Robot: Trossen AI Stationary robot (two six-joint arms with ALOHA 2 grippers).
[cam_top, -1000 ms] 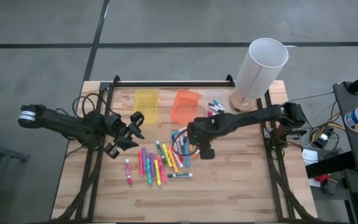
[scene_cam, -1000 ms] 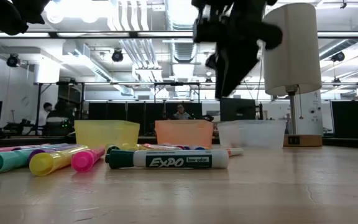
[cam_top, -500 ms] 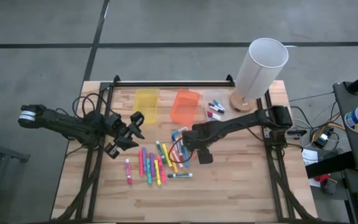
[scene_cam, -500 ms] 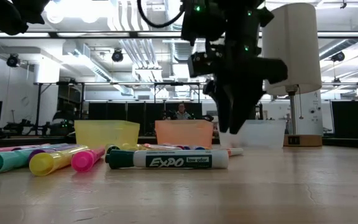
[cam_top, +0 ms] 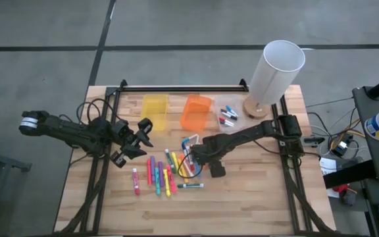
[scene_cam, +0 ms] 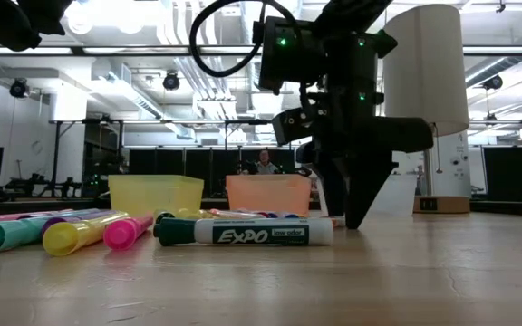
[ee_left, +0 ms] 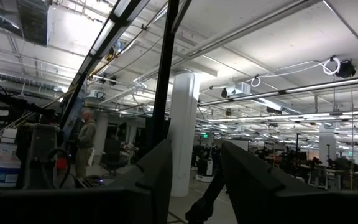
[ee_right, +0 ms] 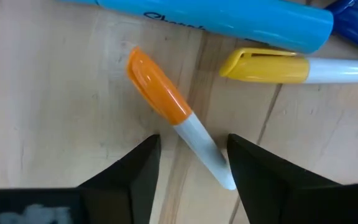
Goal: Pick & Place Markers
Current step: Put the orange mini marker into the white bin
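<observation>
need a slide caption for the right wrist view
Right gripper open, straddling an orange-capped white marker on the wooden table.

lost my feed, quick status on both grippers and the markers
Right gripper open, straddling orange-capped marker on table. Left gripper open, idle at table's left. Yellow-capped marker close by.

Count of items on table
Three bins (cam_top: 196,112); one white cylinder (cam_top: 276,71); roughly twenty markers (cam_top: 168,172), exact count unclear.

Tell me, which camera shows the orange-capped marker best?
The right wrist view: the orange-capped marker lies large between the right tool's open fingers. The high view shows only a cluttered pile; the low and left wrist views miss it.
</observation>
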